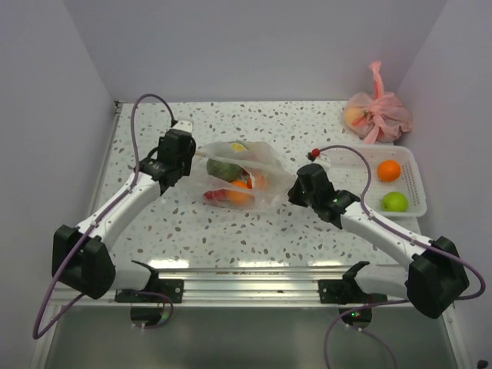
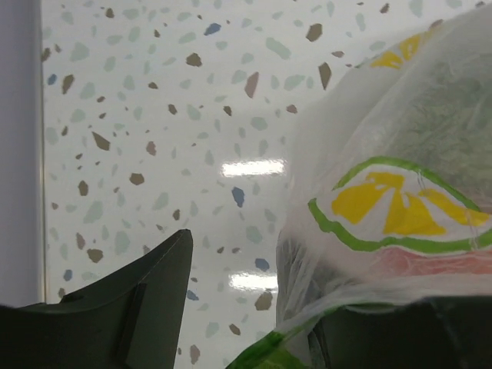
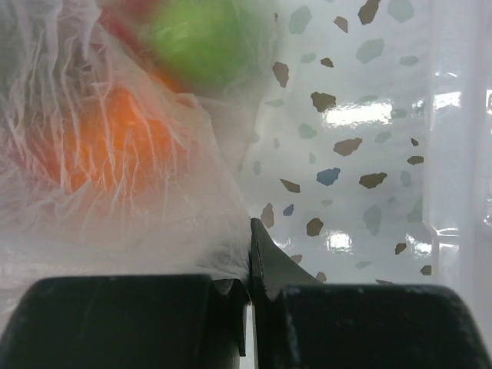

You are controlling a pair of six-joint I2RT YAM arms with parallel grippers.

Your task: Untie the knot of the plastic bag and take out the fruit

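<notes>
bag (image 1: 270, 183): crinkly clear film, lemon-slice print | fruit (image 1: 239, 197): round, inside | left gripper (image 2: 254, 323): jaws apart at bag edge | right gripper (image 3: 250, 307): jaws together, pinching film

The right pincer (image 3: 247, 286) pinches the plastic bag (image 3: 115, 207), fruit (image 3: 115, 142) blurred inside.

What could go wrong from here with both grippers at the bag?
The right gripper pinches only a thin fold of the bag; pulling may tear the film or let it slip.
The left gripper has its jaws apart beside the bag's printed side; closing there may catch loose film only.
If the bag tears open, the round fruit could roll across the table.
</notes>
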